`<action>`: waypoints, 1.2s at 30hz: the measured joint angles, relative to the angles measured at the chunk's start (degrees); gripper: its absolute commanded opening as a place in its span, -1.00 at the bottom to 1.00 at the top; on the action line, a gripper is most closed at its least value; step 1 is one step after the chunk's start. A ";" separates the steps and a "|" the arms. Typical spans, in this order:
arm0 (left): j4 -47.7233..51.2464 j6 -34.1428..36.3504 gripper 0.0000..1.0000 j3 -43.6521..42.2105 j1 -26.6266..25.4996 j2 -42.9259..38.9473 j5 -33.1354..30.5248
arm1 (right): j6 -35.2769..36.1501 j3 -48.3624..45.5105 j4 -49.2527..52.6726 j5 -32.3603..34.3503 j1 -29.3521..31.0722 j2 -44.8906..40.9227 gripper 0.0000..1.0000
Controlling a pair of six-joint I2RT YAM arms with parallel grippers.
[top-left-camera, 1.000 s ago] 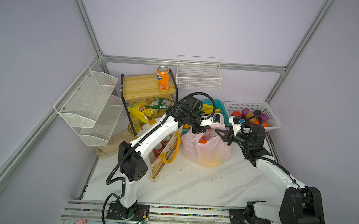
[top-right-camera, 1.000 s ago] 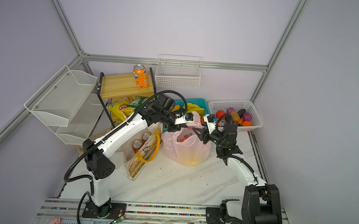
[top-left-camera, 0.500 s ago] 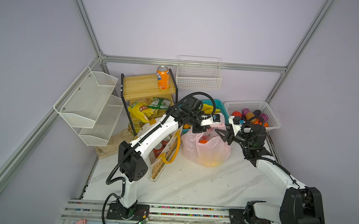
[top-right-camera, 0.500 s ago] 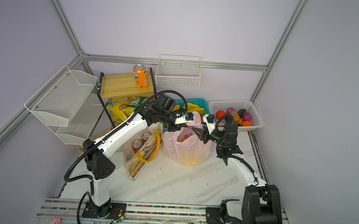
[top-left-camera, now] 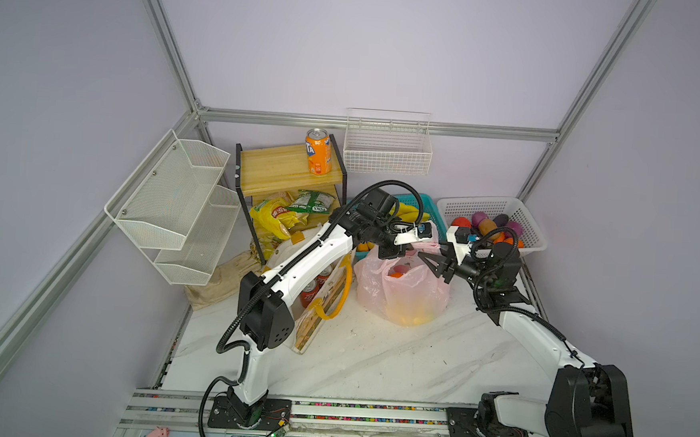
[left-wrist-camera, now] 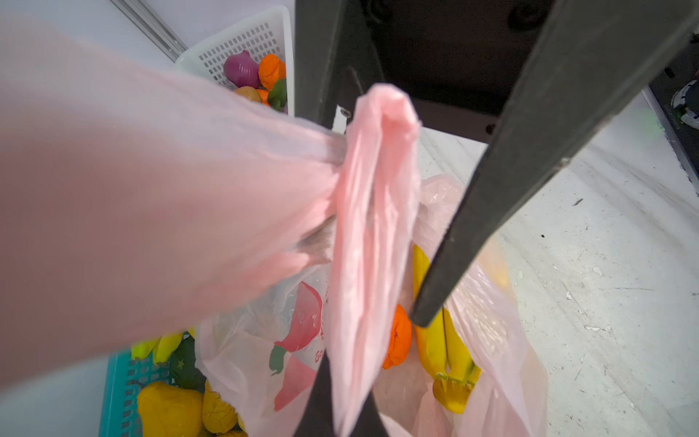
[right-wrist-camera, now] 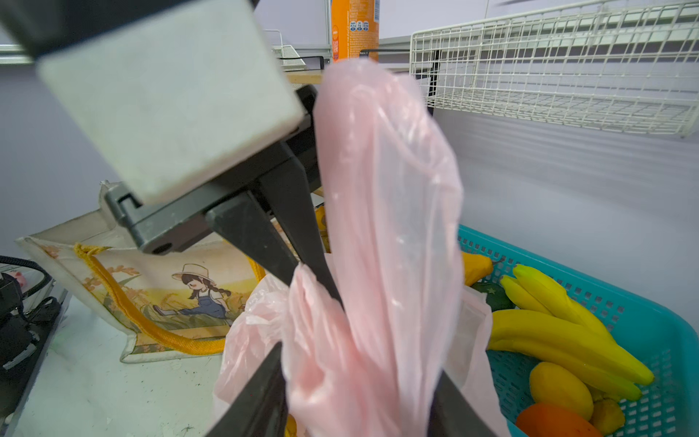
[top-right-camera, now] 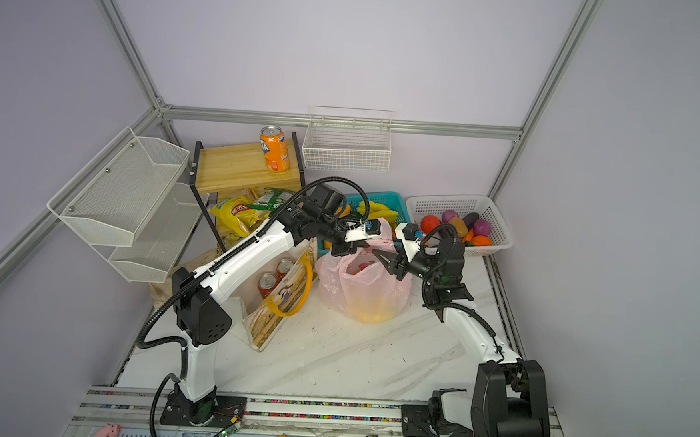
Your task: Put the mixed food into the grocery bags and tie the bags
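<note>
Right wrist view: left pincer (right-wrist-camera: 304, 263) pinched shut on a handle of the thin, see-through pink bag (right-wrist-camera: 386, 196), right pincer (right-wrist-camera: 355, 397) gaping around the plastic.

Even, soft light with faint shadows; the pink bag (left-wrist-camera: 113, 189) blurs close up (left wrist view).

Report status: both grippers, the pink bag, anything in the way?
Left gripper shut on pink bag handle. Right gripper open, handle plastic between its jaws. Bag not tied, fruit inside. Nothing seen in the way.
</note>
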State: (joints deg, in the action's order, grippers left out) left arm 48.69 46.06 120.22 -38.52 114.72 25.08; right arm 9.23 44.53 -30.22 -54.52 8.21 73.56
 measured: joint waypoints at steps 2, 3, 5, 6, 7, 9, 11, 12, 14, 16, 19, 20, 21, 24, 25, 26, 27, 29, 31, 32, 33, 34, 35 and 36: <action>-0.15 -0.02 -1.00 0.24 -0.15 0.15 0.02 | -0.46 0.00 -0.66 0.00 0.00 0.02 -0.08; -0.28 -0.04 -1.00 0.31 -0.28 0.24 0.02 | -0.68 0.00 -0.96 0.02 0.00 0.02 -0.09; -0.55 -0.04 -1.00 0.33 -0.52 0.31 0.02 | -1.27 0.00 -1.46 0.09 0.00 0.02 -0.11; -0.70 -0.04 -1.00 0.33 -0.63 0.39 0.02 | -1.44 0.00 -1.75 0.09 0.00 0.04 -0.12; -0.87 -0.09 -1.00 0.33 -0.70 0.46 0.02 | -1.60 0.00 -2.01 0.09 0.00 0.07 -0.13; -1.09 -0.31 -1.00 0.33 -0.90 0.59 0.02 | -1.95 0.00 -2.36 0.11 0.00 0.13 -0.17; -1.16 -0.48 -1.00 0.33 -0.94 0.68 0.00 | -2.32 -0.02 -2.47 0.15 0.00 0.17 -0.23; -1.20 -0.50 -1.00 0.33 -0.96 0.68 0.00 | -2.36 -0.02 -2.54 0.20 0.00 0.17 -0.26; -1.36 -0.52 -1.00 0.33 -1.01 0.68 0.00 | -2.60 -0.02 -2.67 0.28 0.00 0.17 -0.34; -1.46 -0.57 -1.00 0.33 -1.01 0.68 -0.02 | -2.69 -0.04 -2.75 0.39 0.00 0.17 -0.38; -1.51 -0.59 -1.00 0.33 -1.03 0.68 -0.02 | -2.75 -0.04 -2.84 0.70 0.00 0.17 -0.32; -1.49 -0.59 -1.00 0.33 -1.03 0.68 -0.02 | -2.75 -0.04 -2.86 0.74 0.00 0.17 -0.29; -1.49 -0.59 -1.00 0.33 -1.03 0.70 -0.02 | -2.80 -0.07 -2.93 0.81 0.00 0.17 -0.26; -1.49 -0.57 -1.00 0.33 -1.03 0.70 -0.02 | -3.06 -0.07 -3.06 0.94 0.00 0.17 -0.23; -1.49 -0.57 -1.00 0.33 -1.03 0.70 -0.02 | -3.19 -0.07 -3.13 0.94 0.00 0.17 -0.23; -1.49 -0.55 -1.00 0.33 -1.03 0.70 -0.02 | -3.30 -0.07 -3.23 0.94 0.00 0.17 -0.23; -1.51 -0.55 -1.00 0.33 -1.03 0.72 -0.02 | -3.43 -0.07 -3.32 0.94 0.00 0.17 -0.23; -1.51 -0.50 -1.00 0.33 -1.03 0.81 -0.02 | -3.65 -0.07 -3.48 0.92 0.00 0.17 -0.23; -1.51 -0.46 -1.00 0.33 -1.03 1.03 -0.02 | -3.85 -0.07 -3.48 0.92 0.00 0.17 -0.20; -1.55 -0.46 -1.00 0.33 -1.03 1.16 -0.04 | -3.98 -0.07 -3.48 0.92 0.00 0.17 -0.20; -1.55 -0.44 -1.00 0.33 -1.03 1.36 -0.04 | -4.07 -0.07 -3.50 0.92 0.00 0.17 -0.19; -1.57 -0.44 -1.00 0.33 -1.05 1.53 -0.04 | -4.09 -0.09 -3.50 0.92 0.00 0.17 -0.19; -1.57 -0.44 -1.00 0.33 -1.05 1.66 -0.09 | -4.15 -0.09 -3.50 0.92 0.00 0.17 -0.19; -1.55 -0.44 -1.00 0.31 -1.05 1.81 -0.13 | -4.28 -0.09 -3.52 0.90 0.00 0.17 -0.20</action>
State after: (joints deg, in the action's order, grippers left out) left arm 47.13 45.63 120.53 -39.57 116.53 24.95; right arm 4.95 44.45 -33.74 -53.63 8.21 73.73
